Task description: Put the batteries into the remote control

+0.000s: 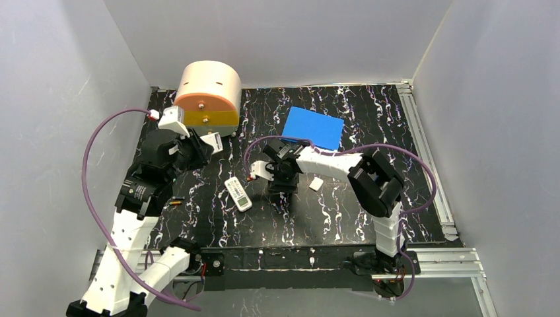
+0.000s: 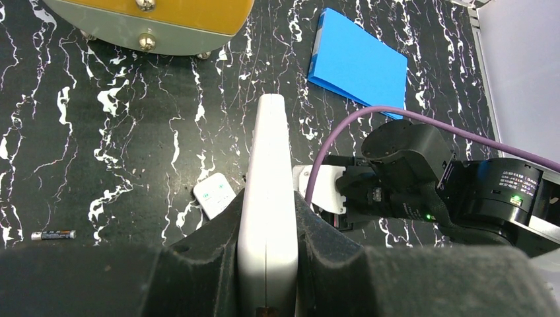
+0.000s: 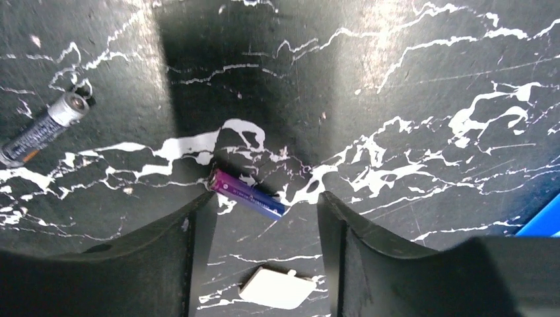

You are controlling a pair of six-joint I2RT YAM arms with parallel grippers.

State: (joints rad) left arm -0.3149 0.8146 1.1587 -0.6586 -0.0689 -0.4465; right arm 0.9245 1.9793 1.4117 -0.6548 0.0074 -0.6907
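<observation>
From above, the left claw (image 1: 198,146) is holding a white remote (image 1: 212,140) off the black marbled table (image 1: 343,211), just in front of a round cream and orange box (image 1: 208,92). A second remote (image 1: 238,193) is lying flat on the table between the two arms. The right claw (image 1: 280,195) is pointing down at the table just right of that second remote. A small white lid (image 1: 315,183) is lying near it on the right, and a blue pad (image 1: 314,127) is resting farther back. A small battery (image 1: 175,202) is lying beside the left arm.

From the left wrist, the claw is clamping the held remote by its front and back faces, so the remote is showing edge-on and pointing away from the camera. The second remote is peeking out on the table just left of the fingers. The small battery is lying well off to the left, and the right arm is filling the right side.

From the right wrist, the two fingers are standing apart over the table. A purple battery (image 3: 247,193) is lying slantwise in the gap between the tips, one end just beside one finger; whether it is touching cannot be told. A dark battery (image 3: 43,127) with a silver end is lying well apart at the upper left. The white lid is lying between the fingers, nearer the camera.
</observation>
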